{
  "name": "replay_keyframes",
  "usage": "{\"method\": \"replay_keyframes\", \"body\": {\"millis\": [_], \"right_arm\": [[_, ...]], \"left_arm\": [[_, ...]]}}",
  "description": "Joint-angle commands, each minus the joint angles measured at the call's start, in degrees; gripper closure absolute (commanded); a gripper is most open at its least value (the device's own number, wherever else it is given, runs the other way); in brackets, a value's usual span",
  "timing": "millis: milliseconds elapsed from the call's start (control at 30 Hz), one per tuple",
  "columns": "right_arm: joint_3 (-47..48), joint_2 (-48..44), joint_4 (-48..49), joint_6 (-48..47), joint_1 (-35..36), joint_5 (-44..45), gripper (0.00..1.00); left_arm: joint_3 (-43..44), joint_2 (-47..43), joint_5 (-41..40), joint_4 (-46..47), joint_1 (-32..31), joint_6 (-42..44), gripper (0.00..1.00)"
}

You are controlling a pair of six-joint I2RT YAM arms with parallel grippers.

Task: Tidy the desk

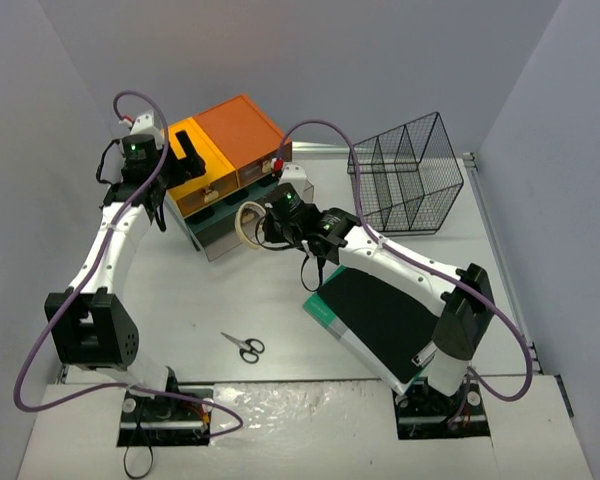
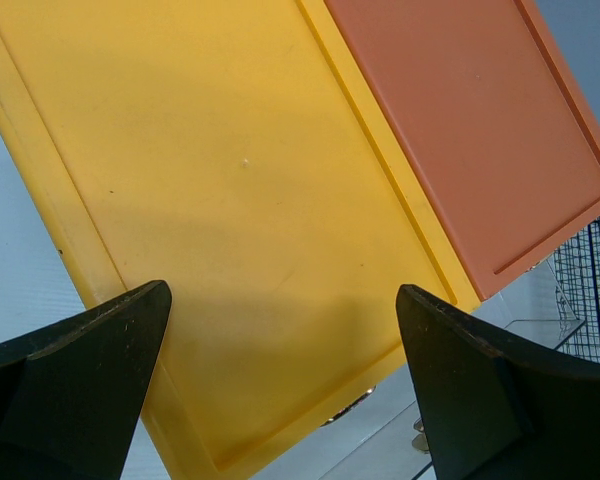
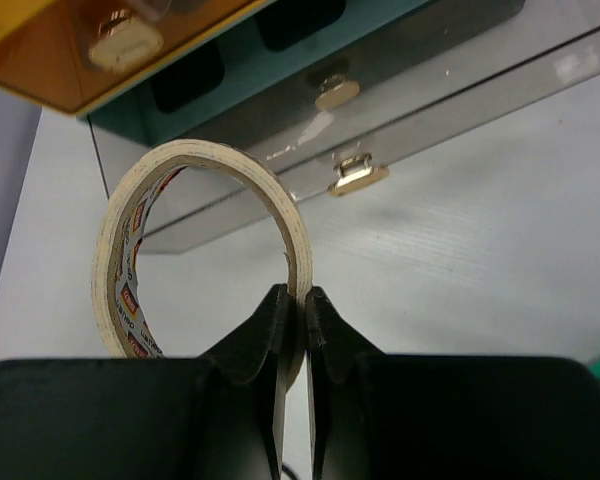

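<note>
The white desk (image 1: 280, 310) carries a dark green drawer chest (image 1: 242, 128) with a yellow and an orange top. My right gripper (image 3: 302, 298) is shut on the rim of a cream tape roll (image 3: 202, 150), holding it upright just in front of the chest's pulled-out clear drawer (image 3: 430, 110). From above, the tape roll (image 1: 248, 222) hangs at the right gripper (image 1: 262, 226) beside the chest's front. My left gripper (image 2: 283, 295) stands wide open over the yellow top (image 2: 230, 200), with nothing between its fingers; from above the left gripper (image 1: 175, 182) hovers at the chest's left end.
Black-handled scissors (image 1: 244, 346) lie on the desk near the front. A green-edged black notebook (image 1: 380, 315) lies under the right arm. A black wire basket (image 1: 405, 175) stands at the back right. Grey walls close in on both sides.
</note>
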Motion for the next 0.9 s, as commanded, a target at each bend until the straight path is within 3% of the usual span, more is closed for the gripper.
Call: {"method": "replay_keyframes", "body": {"millis": [0,133,500,867], "right_arm": [[5.02,3.68,5.25,3.55,-4.21,-1.23,1.00],[5.45,6.55,11.27,8.93,-7.05,-5.12,1.00],[5.34,10.89,23.44,19.00,-7.51,-5.55,1.00],[4.58,14.89,25.97,22.22,-7.55,-5.35,1.00]], "left_arm": [[-2.37,2.17,-5.09,-12.10,2.91,-0.53,0.03],[-2.19,2.30,-4.90,-12.10,2.84,-0.83,0.03],[-2.34,2.13,-4.89,-12.28,2.93,-0.67,0.03],[-2.52,1.91,-4.75,-12.28,2.89,-0.41,0.03]]}}
